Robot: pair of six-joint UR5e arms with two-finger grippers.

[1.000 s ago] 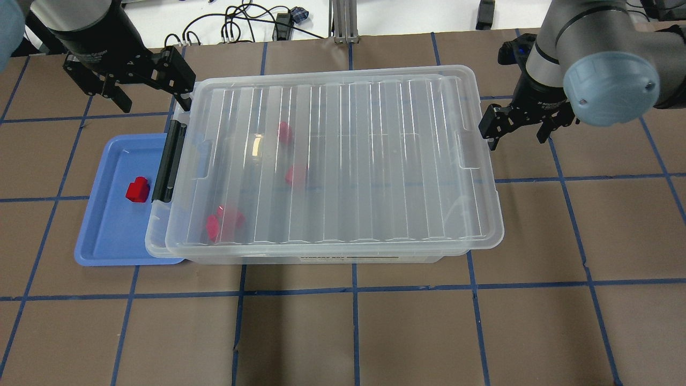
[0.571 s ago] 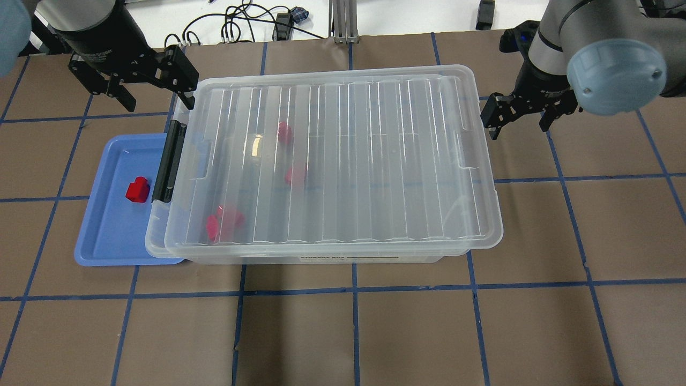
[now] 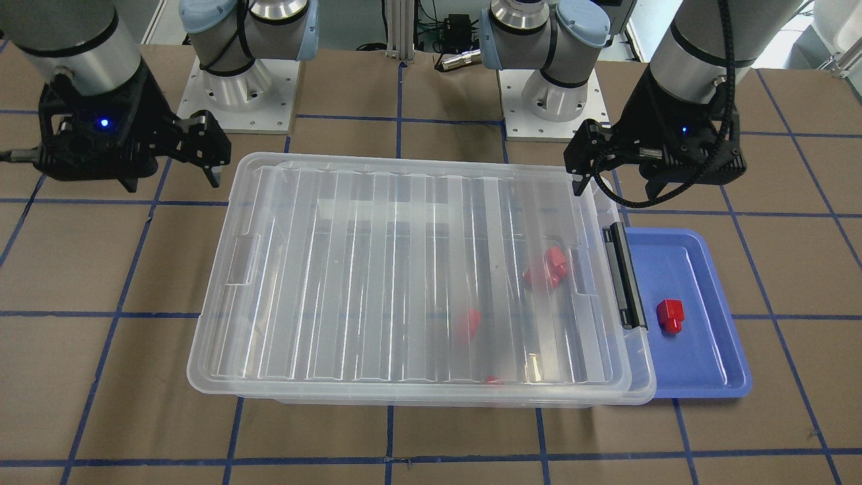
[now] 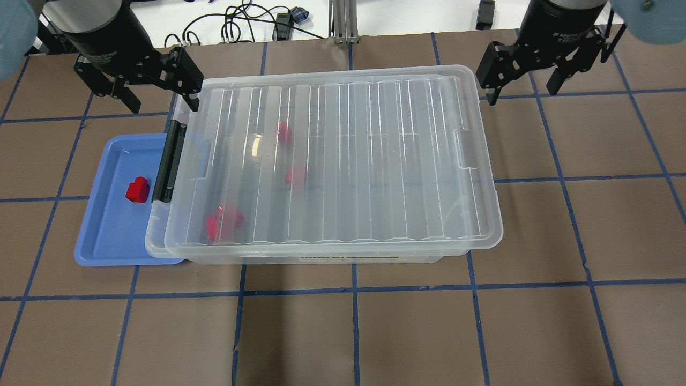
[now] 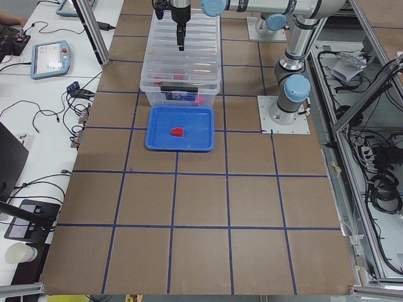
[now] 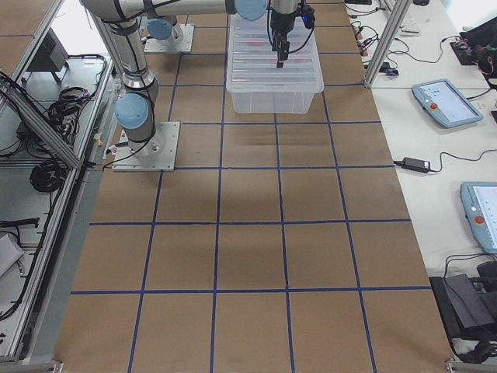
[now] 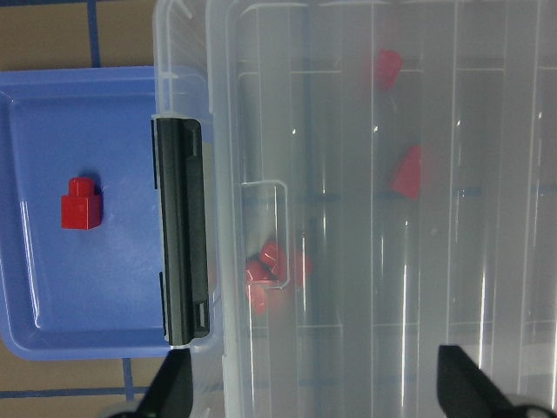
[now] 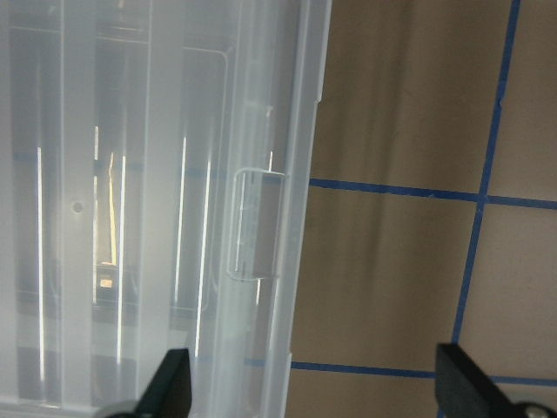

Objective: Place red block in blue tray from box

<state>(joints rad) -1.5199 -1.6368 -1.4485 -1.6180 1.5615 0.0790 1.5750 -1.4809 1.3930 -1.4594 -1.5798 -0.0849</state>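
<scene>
The clear box (image 4: 375,161) stands in the middle of the table with its ribbed lid on. Several red blocks show through the lid, such as one red block (image 4: 296,175). Another red block (image 4: 136,190) lies in the blue tray (image 4: 107,236), which sits partly under the box's latch end. It also shows in the left wrist view (image 7: 82,203). My left gripper (image 4: 159,99) is open and empty above the box's far left corner. My right gripper (image 4: 527,90) is open and empty beyond the box's far right corner.
A black latch (image 4: 169,161) sits beside the lid's edge at the tray end. Cables (image 4: 241,24) lie on the white surface beyond the table's far edge. The two arm bases (image 3: 239,87) stand behind the box in the front-facing view. Brown table with blue grid tape surrounds the box.
My right gripper has risen beside the box's right end. My left gripper has barely moved. Both stay open.
</scene>
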